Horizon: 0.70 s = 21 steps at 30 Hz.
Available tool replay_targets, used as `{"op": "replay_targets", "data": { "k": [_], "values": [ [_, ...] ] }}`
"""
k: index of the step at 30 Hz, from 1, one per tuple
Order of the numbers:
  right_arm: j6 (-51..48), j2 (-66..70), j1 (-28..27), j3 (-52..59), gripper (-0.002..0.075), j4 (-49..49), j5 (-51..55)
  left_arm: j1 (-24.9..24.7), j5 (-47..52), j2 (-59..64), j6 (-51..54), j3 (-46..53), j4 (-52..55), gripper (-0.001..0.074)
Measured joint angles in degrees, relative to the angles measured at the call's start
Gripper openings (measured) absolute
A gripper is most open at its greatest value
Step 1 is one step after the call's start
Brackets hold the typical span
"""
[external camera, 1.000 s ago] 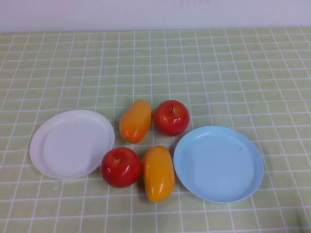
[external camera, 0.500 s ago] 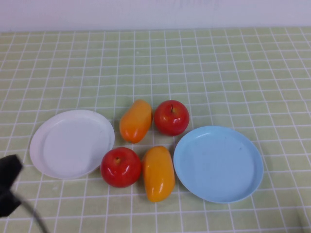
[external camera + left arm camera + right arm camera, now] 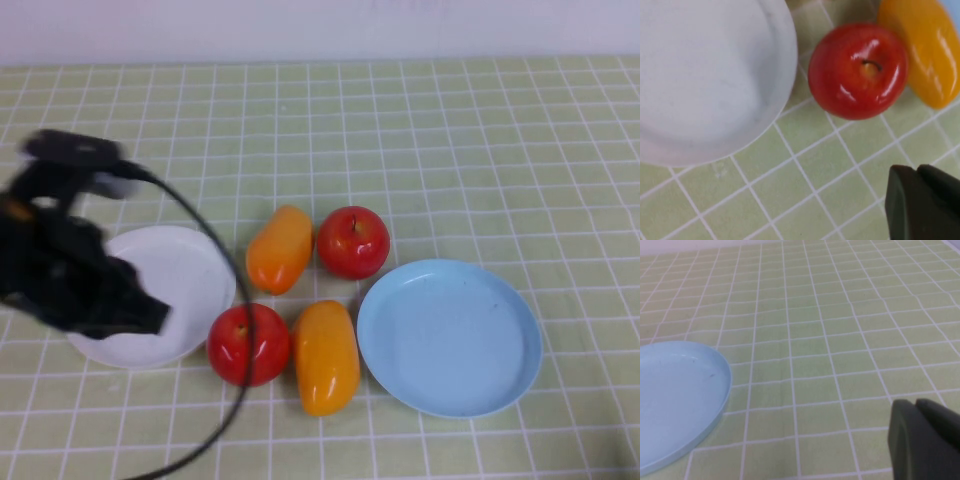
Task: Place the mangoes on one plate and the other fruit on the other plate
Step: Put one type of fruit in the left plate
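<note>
Two orange mangoes [image 3: 280,250] [image 3: 326,356] and two red apples [image 3: 352,242] [image 3: 250,345] lie clustered on the cloth between the white plate [image 3: 195,268] and the light blue plate [image 3: 450,337]. Both plates hold nothing. My left gripper [image 3: 148,315] hangs blurred over the white plate's near side, shut and holding nothing. Its wrist view shows the fingertips [image 3: 917,172] pressed together, short of the near apple [image 3: 857,70], with a mango [image 3: 925,50] and the white plate [image 3: 705,75] on either side of it. My right gripper [image 3: 915,402] is shut, off to the blue plate's [image 3: 675,400] right.
A green checked cloth [image 3: 450,150] covers the table up to a white wall at the back. The left arm's black cable [image 3: 238,300] loops across the near apple and down to the front edge.
The left arm has swung in from the front left corner and now hangs over the white plate, its cable draped in front of the near apple. The fruit and plates have not moved.
</note>
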Motion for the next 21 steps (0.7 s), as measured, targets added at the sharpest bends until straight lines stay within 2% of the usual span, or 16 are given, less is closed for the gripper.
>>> {"op": "replay_targets", "data": {
  "k": [5, 9, 12, 17, 19, 21],
  "values": [
    [0.00, 0.00, 0.00, 0.00, -0.0016, 0.00, 0.00, -12.13, 5.56, 10.06, -3.57, -9.23, 10.20, -0.0003],
    [0.00, 0.00, 0.00, 0.00, -0.0016, 0.00, 0.00, -15.01, 8.07, 14.71, -3.78, -14.27, 13.01, 0.0029],
    [0.00, 0.00, 0.00, 0.00, -0.0016, 0.00, 0.00, -15.24, 8.77, 17.34, -3.83, -16.90, 14.70, 0.0155],
    [0.00, 0.00, 0.00, 0.00, -0.0016, 0.00, 0.00, -15.24, 6.99, 21.57, -4.55, -17.70, 16.30, 0.0559],
    [0.00, 0.00, 0.00, 0.00, -0.0016, 0.00, 0.00, -15.24, 5.25, 22.98, -4.55, -17.70, 16.19, 0.0636],
    [0.00, 0.00, 0.00, 0.00, -0.0016, 0.00, 0.00, -15.24, 3.86, 23.78, -4.55, -17.70, 16.11, 0.0665]
  ]
}}
